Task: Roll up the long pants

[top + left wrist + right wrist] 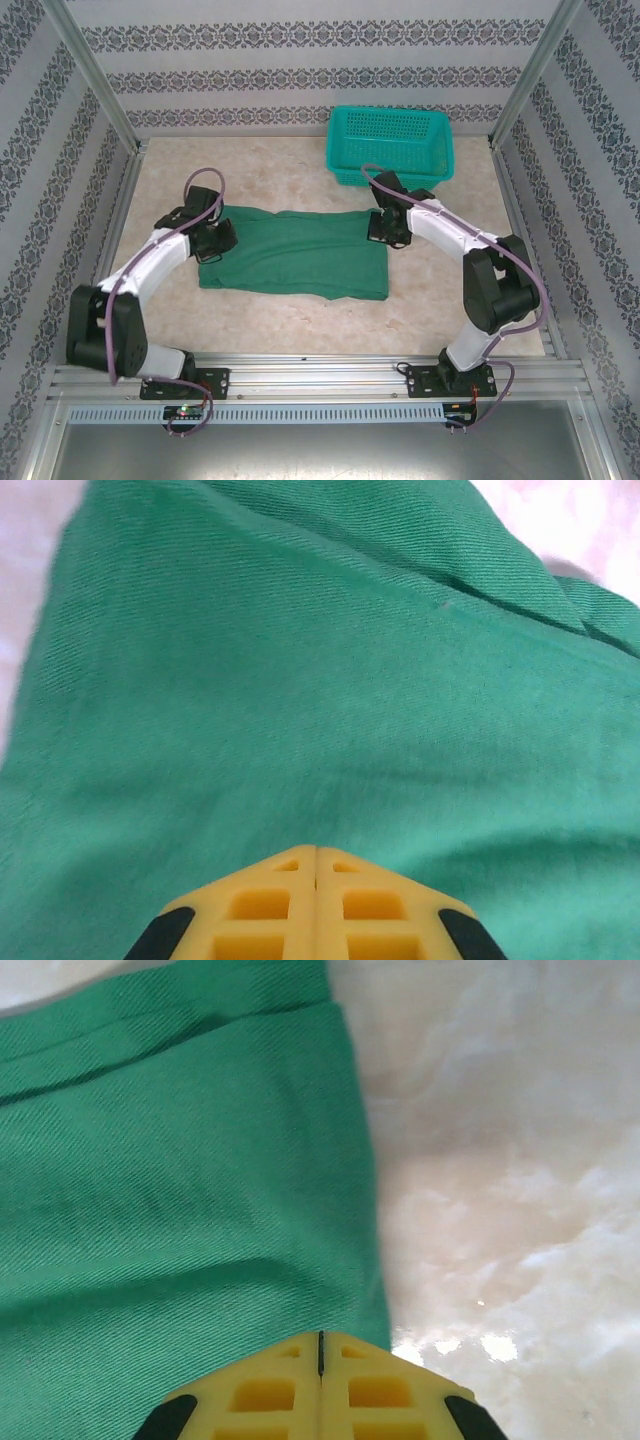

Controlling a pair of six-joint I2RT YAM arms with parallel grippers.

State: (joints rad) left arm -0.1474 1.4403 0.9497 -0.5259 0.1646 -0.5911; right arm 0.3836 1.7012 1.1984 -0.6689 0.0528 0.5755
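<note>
The long pants [295, 253] lie folded flat as a dark green rectangle in the middle of the table. My left gripper [215, 240] hovers above their left end, and in the left wrist view its yellow fingers [316, 850] are shut, tips together above the green cloth [300, 680]. My right gripper [385, 232] hovers above the far right corner of the pants. Seen from the right wrist, its jaws [320, 1335] are shut above the cloth's right edge [200, 1180]. Neither gripper pinches any fabric.
A teal mesh basket [390, 140] stands at the back right, just behind the right arm. Patterned walls and metal posts [95, 80] close in the table on three sides. Bare marbled tabletop [300, 320] lies in front of the pants.
</note>
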